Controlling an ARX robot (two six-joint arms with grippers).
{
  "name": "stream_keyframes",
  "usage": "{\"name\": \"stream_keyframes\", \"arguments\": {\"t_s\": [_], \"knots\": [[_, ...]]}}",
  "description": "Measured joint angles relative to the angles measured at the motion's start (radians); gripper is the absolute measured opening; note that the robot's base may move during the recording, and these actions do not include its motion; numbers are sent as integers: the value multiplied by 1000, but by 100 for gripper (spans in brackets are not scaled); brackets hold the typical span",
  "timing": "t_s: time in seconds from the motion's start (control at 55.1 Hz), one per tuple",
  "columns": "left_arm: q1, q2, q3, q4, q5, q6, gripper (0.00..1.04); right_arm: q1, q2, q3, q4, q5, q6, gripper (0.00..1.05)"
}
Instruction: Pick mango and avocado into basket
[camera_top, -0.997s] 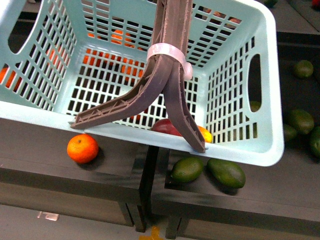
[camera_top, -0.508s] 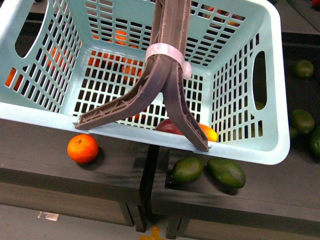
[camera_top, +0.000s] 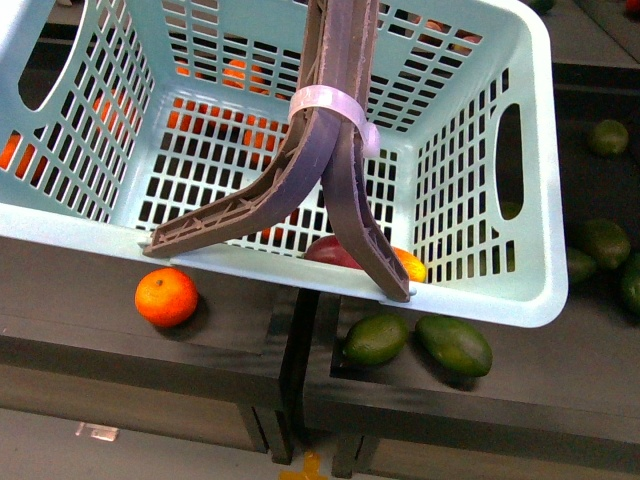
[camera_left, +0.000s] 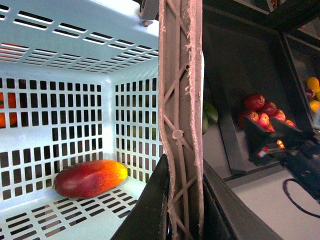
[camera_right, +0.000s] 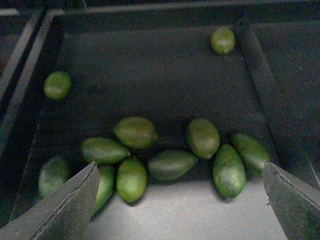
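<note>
In the front view a tangerine (camera_top: 166, 297) is seen at the left on the dark desk (camera_top: 230, 335), just below the near rim of the basket (camera_top: 480, 300), which is tilted and fills the upper part of the view. Its two brown handles (camera_top: 345, 50) are drawn together over the middle and bound by a white tie (camera_top: 325, 103). Right of the middle, the mango (camera_top: 330, 252) is partly seen inside the basket behind the near wall. Its long axis is laid along that wall, with the dark red end to the left and the orange-yellow end to the right. Further right, outside and just below the rim, two avocados (camera_top: 375, 338) are laid near each other on the desk, and more green fruit is scattered at the far right. The hands are shown by the wrist views alone. In the left wrist view the left hand (camera_left: 184, 162) is seen with its dark fingers (camera_left: 150, 215) closed on the handles. The whole mango is shown there, lying flat on the lattice floor near a corner, and red apples (camera_left: 260, 107) are piled beyond the basket. In the right wrist view the right hand (camera_right: 180, 167) is held above a dark bin (camera_right: 150, 60), its fingers spread wide with nothing gripped. A cluster of avocados is laid in that bin, their long axes turned many ways.
</note>
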Motion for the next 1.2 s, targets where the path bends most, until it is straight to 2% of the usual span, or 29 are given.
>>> {"name": "stream_keyframes", "arguments": {"t_s": [0.472,0.744,1.197], "knots": [[0,0,0,0,-2,0,12,54,539,251,57,-39,-111,97],[0,0,0,0,-1,0,12,90,722,357,63,-43,-117,97],[0,0,0,0,0,0,12,87,913,512,50,-28,-117,97]]}}
